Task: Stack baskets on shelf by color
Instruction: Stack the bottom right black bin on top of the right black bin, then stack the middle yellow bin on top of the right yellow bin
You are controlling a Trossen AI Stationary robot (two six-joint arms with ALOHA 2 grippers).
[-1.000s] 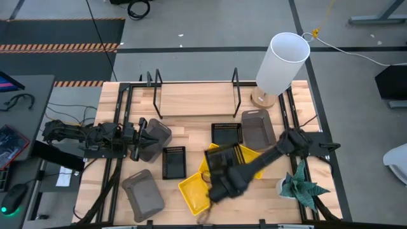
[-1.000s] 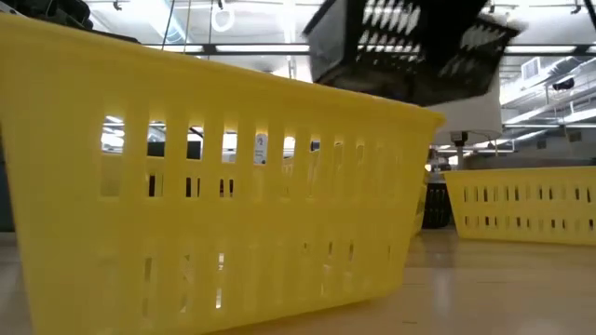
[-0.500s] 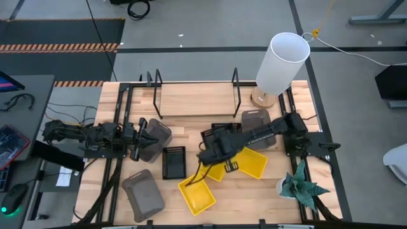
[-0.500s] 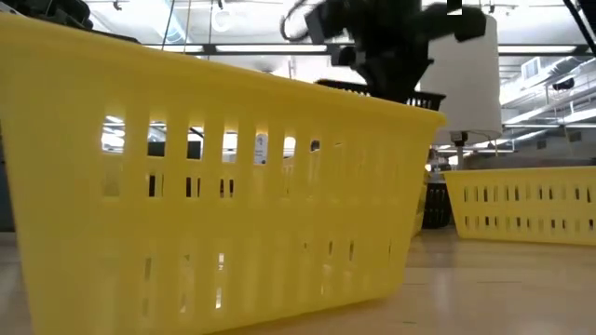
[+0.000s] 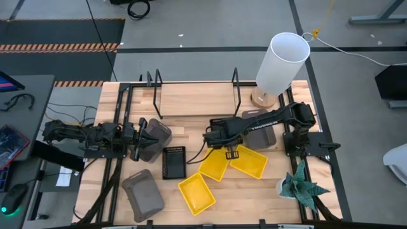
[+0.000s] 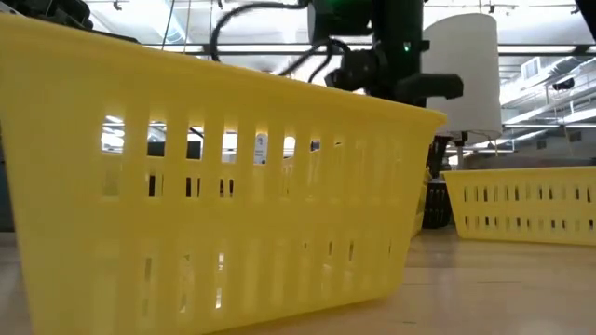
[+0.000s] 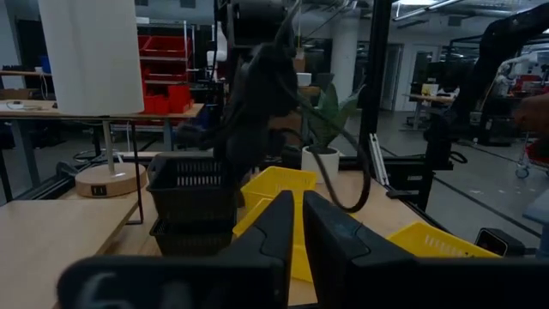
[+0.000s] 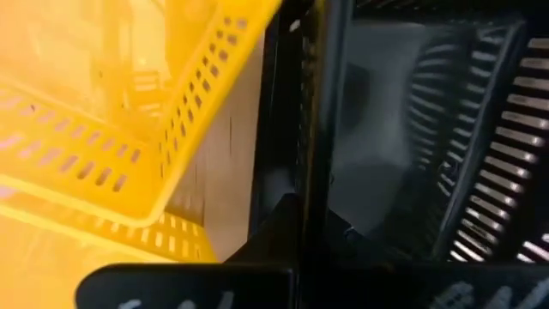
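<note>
A light wooden tabletop (image 5: 191, 156) sits on a grey concrete floor, with a tall white cylindrical lamp (image 5: 282, 62) on a round wooden base at its far right corner and a small spiky green plant (image 5: 301, 184) at the near right edge; along the far side stands the shelf (image 5: 194, 98), a pale board between thin black metal end loops, its surface bare.

The gray baskets are the biggest of the set, deep with rounded corners: one (image 5: 143, 194) lies near the front left edge, one (image 5: 257, 127) lies right of centre beside the lamp base, and one (image 5: 156, 137) sits at the tip of the left arm. Three bright yellow baskets with slotted walls lie in the front half of the table: one (image 5: 195, 193) nearest the front edge, one (image 5: 214, 165) just behind it, one (image 5: 249, 163) to its right; in the low view the nearest yellow wall (image 6: 214, 177) fills most of the frame. The black baskets are smaller, with slotted walls: one (image 5: 173, 162) lies alone left of the yellow ones; in the left wrist view a black basket (image 7: 193, 190) sits nested on another just below it.

The right gripper (image 5: 216, 135) reaches across to the table's centre, its fingers closed on the rim of that upper black basket; the left gripper (image 5: 145, 135) is held high at the left, closed above the gray basket there.
</note>
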